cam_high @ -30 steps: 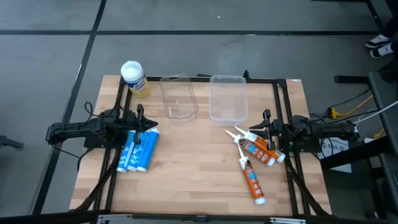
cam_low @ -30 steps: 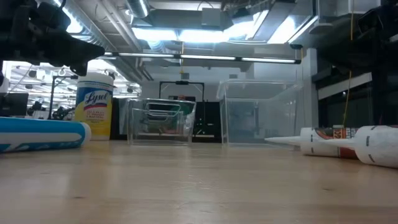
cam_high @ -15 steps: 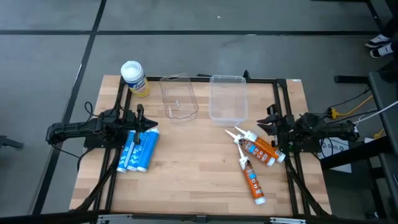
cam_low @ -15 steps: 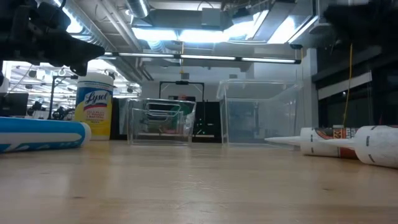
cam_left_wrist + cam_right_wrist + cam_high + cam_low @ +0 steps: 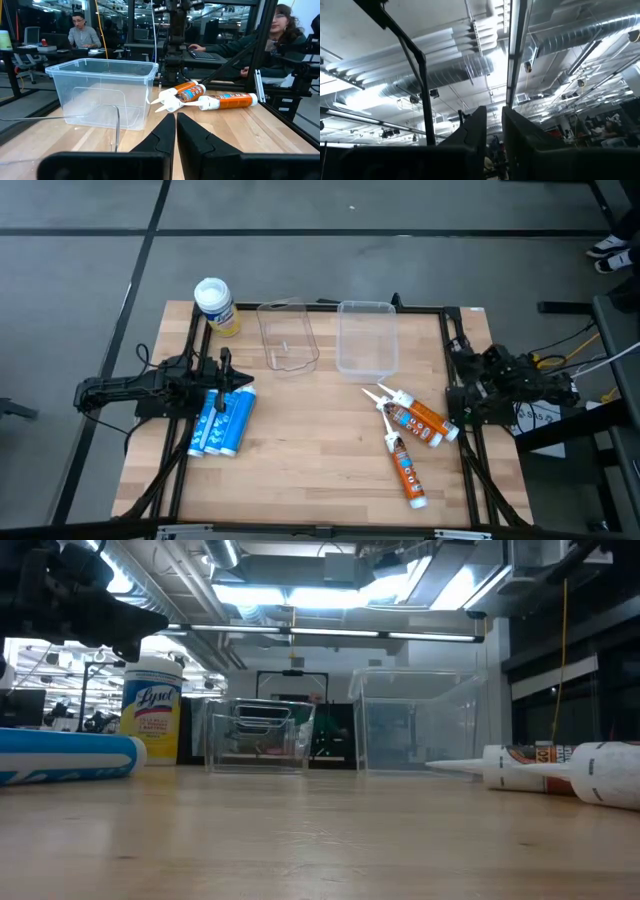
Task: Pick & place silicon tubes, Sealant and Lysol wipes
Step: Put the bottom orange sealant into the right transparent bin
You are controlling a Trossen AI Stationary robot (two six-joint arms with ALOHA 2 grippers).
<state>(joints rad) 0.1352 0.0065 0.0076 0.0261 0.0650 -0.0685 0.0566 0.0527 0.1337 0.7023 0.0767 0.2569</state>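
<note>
The yellow Lysol wipes canister with its white lid stands upright at the table's far left corner; it also shows in the low view. Several blue tubes lie side by side at the left. My left gripper hangs shut just above their far ends. Three orange sealant tubes lie at the right. My right gripper is at the right edge, tipped up at the ceiling, with a narrow gap between its fingers, and it is empty.
Two clear plastic bins stand at the table's far middle, a smaller one and a deeper one. A black frame runs along the table's sides. People sit at desks beyond the table in the left wrist view.
My right gripper has drawn back from beside the sealant tubes toward the table's right far corner and has tipped upward, so that it points at the ceiling. The tubes, the canister and the bins lie as before.
</note>
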